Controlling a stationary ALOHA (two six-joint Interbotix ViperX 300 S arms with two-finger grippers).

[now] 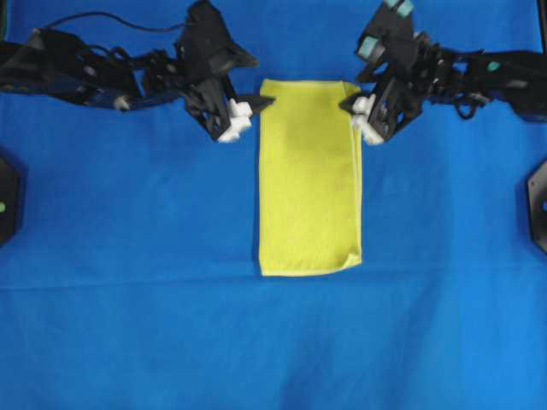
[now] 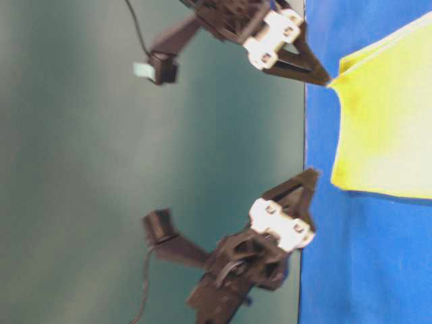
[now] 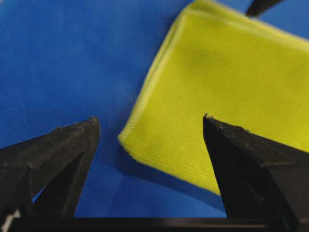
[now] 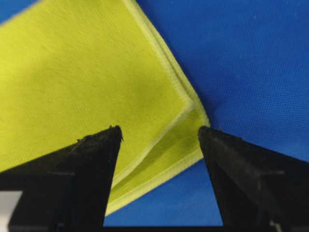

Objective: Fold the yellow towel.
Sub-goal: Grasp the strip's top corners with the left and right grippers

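Overhead: left gripper sits at far-left corner of the yellow towel, fingers wide apart, nothing between them; one dark tip just at the towel's left edge near the far corner, can't tell if touching. Left wrist view: both fingers spread wide, towel's corner lying flat betw. & beyond them, not gripped. Towel lies centre of the blue table cloth covering the bench, folded into a tall narrow rectangle, long side running far-to-near, paler hem along right & near edges. Near-right corner looks slightly uneven, layers not quite matched. Right gripper sits at towel's far-right corner, fingers also wide, holding nothing; tip right by the edge. Right wrist view: fingers straddle a doubled corner where two hemmed layers show, lower layer peeking out past the upper. Table-level view: both grippers angle down toward the cloth, upper one's tip right at the towel corner, other one just beside the opposite corner, apart from it.
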